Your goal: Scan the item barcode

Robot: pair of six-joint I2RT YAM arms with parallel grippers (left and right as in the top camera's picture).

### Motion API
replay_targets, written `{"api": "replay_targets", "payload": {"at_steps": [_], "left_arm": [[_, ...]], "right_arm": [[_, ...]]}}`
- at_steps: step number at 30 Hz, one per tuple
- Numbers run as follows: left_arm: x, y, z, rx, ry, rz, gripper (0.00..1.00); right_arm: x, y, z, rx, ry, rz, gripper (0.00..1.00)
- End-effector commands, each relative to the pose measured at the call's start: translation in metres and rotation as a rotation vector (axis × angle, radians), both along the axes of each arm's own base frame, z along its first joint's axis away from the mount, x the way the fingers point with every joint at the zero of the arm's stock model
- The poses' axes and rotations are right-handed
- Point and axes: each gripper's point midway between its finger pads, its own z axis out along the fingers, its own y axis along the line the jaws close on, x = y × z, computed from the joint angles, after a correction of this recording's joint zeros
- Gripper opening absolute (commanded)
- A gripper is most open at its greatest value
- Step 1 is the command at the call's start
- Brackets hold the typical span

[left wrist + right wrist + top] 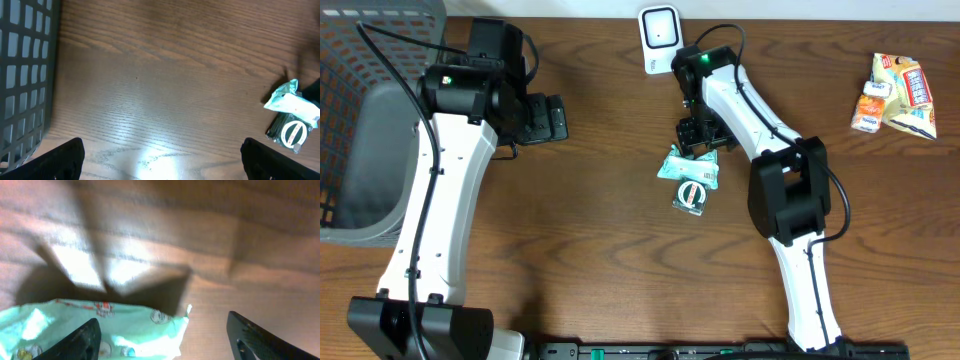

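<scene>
The scanner stands upright at the far edge of the counter. The green packet lies flat near the scanner, on the side toward the arms' bases. A dark pack with a round label touches the packet's edge farthest from the scanner.

The right claw hangs between the scanner and the packet, over the packet's nearer end. In the right wrist view its fingers are spread wide. One is above the packet and the other is out over bare wood, so nothing is gripped.

The left claw is well to the left of the scanner, also spread wide and holding nothing. A grey basket sits farther left. Snack packs lie well to the scanner's right.
</scene>
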Motion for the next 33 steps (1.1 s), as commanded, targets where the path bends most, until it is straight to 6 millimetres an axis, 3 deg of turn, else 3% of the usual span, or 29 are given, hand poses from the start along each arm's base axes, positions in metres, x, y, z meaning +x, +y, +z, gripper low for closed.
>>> {"api": "replay_targets", "payload": {"at_steps": [1,5,6,11,12,16,23,26,33], "left_arm": [[0.0,0.001,-0.003,0.008,0.01,-0.002,0.98],[0.0,0.001,-0.003,0.008,0.01,-0.002,0.98],[0.0,0.001,-0.003,0.008,0.01,-0.002,0.98],[0.0,0.001,-0.003,0.008,0.01,-0.002,0.98],[0.0,0.001,-0.003,0.008,0.01,-0.002,0.98],[0.0,0.001,-0.003,0.008,0.01,-0.002,0.98],[0.0,0.001,-0.003,0.008,0.01,-0.002,0.98],[0.0,0.001,-0.003,0.008,0.01,-0.002,0.98],[0.0,0.001,-0.003,0.008,0.01,-0.002,0.98]], "right_arm": [[-0.007,-0.001,0.043,0.033,-0.036,0.012,0.79],[-0.039,-0.008,0.053,-0.008,0.083,0.02,0.77],[-0.048,-0.009,0.053,-0.023,0.121,0.025,0.72],[-0.064,-0.005,0.05,-0.048,0.173,0.051,0.65],[-0.066,-0.002,0.044,-0.049,0.174,0.062,0.54],[-0.077,0.004,0.027,-0.065,0.203,0.087,0.26],[-0.11,0.002,-0.005,-0.1,0.301,0.109,0.15],[-0.119,0.018,-0.014,-0.02,0.326,0.091,0.02],[-0.108,0.072,-0.01,0.2,0.275,0.085,0.03]]}}
